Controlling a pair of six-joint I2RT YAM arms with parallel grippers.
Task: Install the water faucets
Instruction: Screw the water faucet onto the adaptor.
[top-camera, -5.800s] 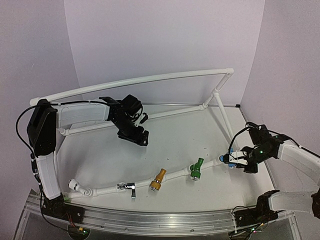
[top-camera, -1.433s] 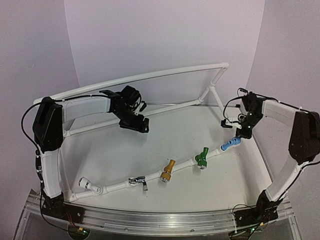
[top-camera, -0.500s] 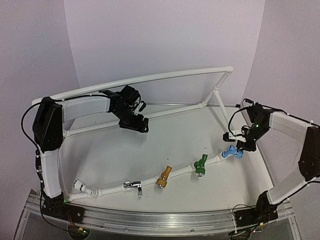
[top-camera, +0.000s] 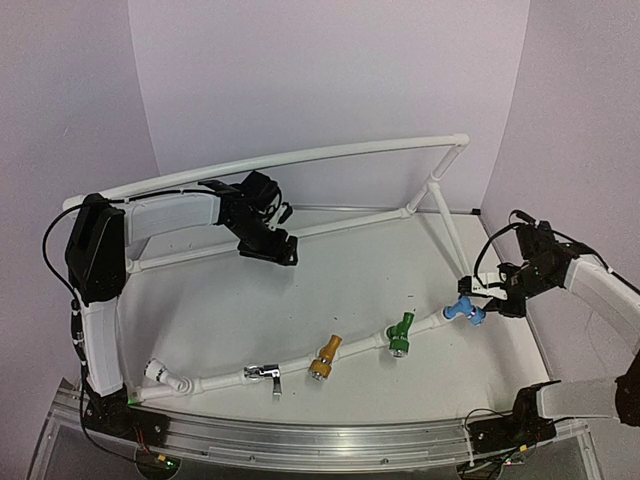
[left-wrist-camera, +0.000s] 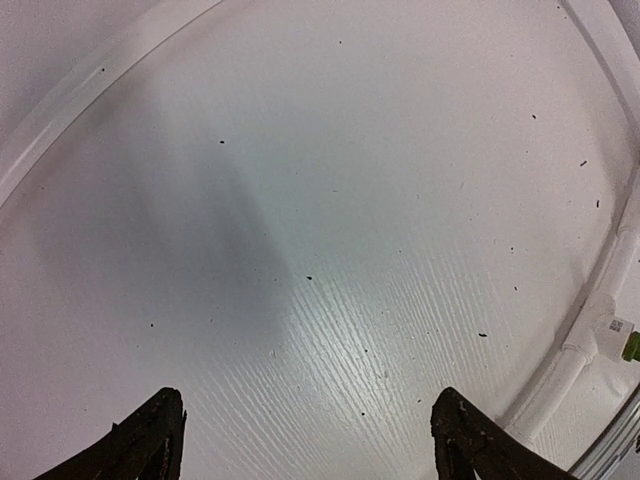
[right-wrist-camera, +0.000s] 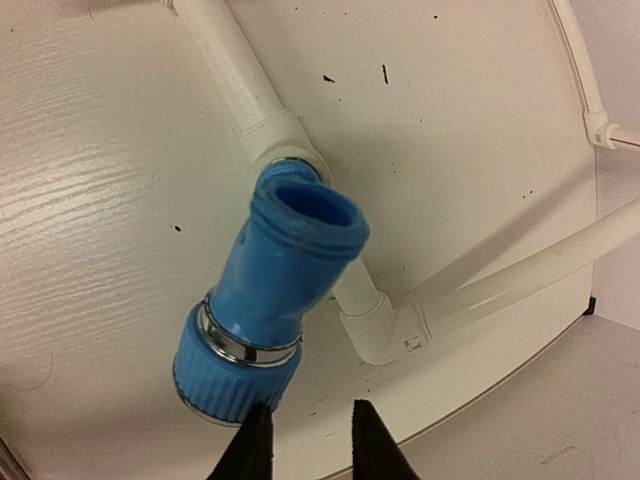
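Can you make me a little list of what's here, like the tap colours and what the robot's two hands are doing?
Taps, left to right: silver tap, yellow tap, green tap, blue tap
Where the taps are: in a row on the near bar of the white pipe frame
Left hand: wide open, empty, over the bare table
Right hand: beside the blue tap, fingers a little apart, nothing between them
Left end of the bar: white elbow fitting
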